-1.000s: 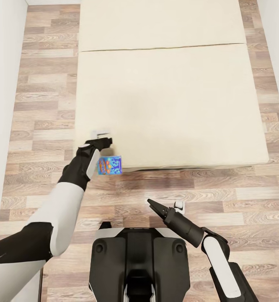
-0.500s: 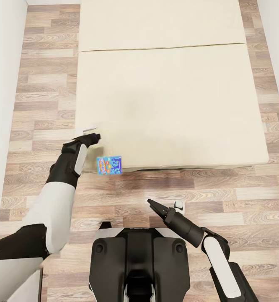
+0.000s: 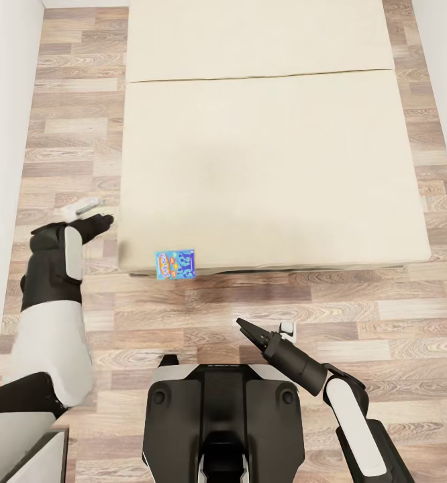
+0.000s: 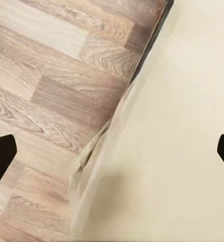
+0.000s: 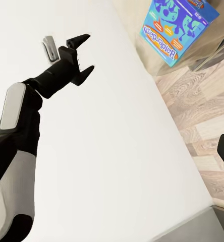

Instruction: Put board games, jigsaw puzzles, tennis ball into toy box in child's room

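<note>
In the head view the blue board game [image 3: 175, 264] with orange-yellow art sits at the lower left corner of the beige bed [image 3: 270, 161], just left of centre in the frame, overhanging the near edge above the wood-plank floor [image 3: 358, 308]. It lies where it lay a second ago. The left gripper [image 3: 92, 216] has swung away from it: earlier it hung just above the box at the mattress corner, and now it is at the left of the frame, over the floor beside the bed's left edge, well apart from the box. Its jaws are spread and empty, as the right wrist view confirms [image 5: 81, 53]. The right gripper [image 3: 245, 329] has not shifted, low and centre in the head view above the robot's base; its dark fingers come together at a point with nothing between them.
</note>
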